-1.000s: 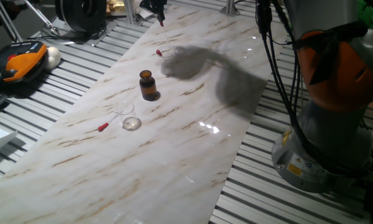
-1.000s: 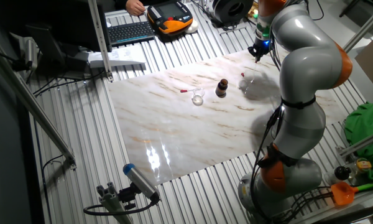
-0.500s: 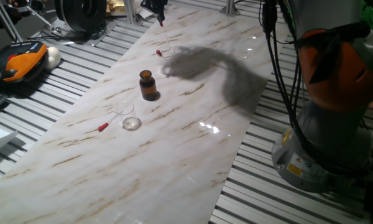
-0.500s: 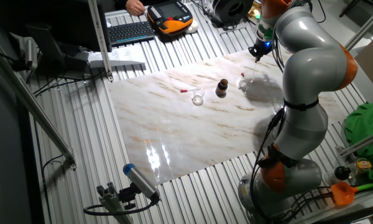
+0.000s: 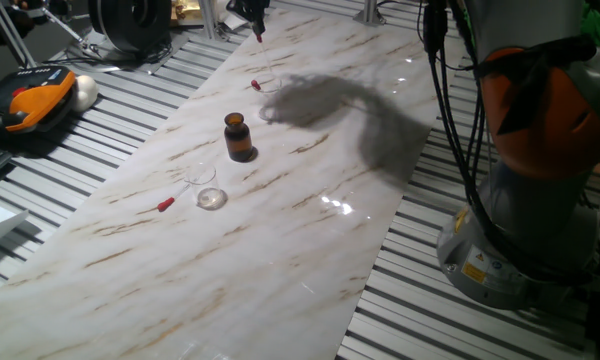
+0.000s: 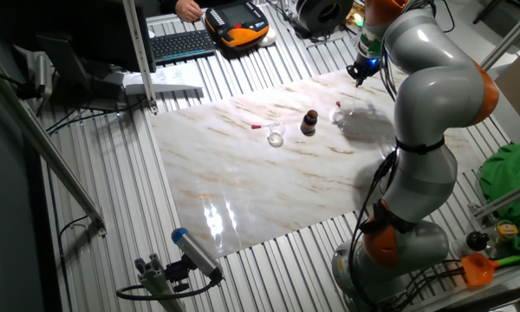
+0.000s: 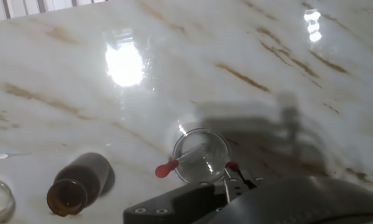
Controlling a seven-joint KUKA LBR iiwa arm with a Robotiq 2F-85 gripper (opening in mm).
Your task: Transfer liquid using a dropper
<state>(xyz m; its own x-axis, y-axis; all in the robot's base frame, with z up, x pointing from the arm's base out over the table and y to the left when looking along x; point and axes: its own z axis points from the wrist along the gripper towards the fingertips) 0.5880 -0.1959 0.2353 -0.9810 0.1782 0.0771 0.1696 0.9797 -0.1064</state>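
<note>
Pincer [image 5: 257, 22] top centre of frame, high above marble worktop [image 5: 280, 230], closed on dropper [image 5: 260, 34], tip down. Amber bottle [image 5: 238, 137] upright mid-left. Clear dish [image 7: 201, 155] centre of hand view, second dropper [image 7: 177, 163] across it.

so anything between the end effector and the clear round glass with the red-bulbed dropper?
Nothing visible but the held dropper. The end effector hangs above the clear round glass, only the held dropper and air between; the brown glass bottle stands aside.
</note>
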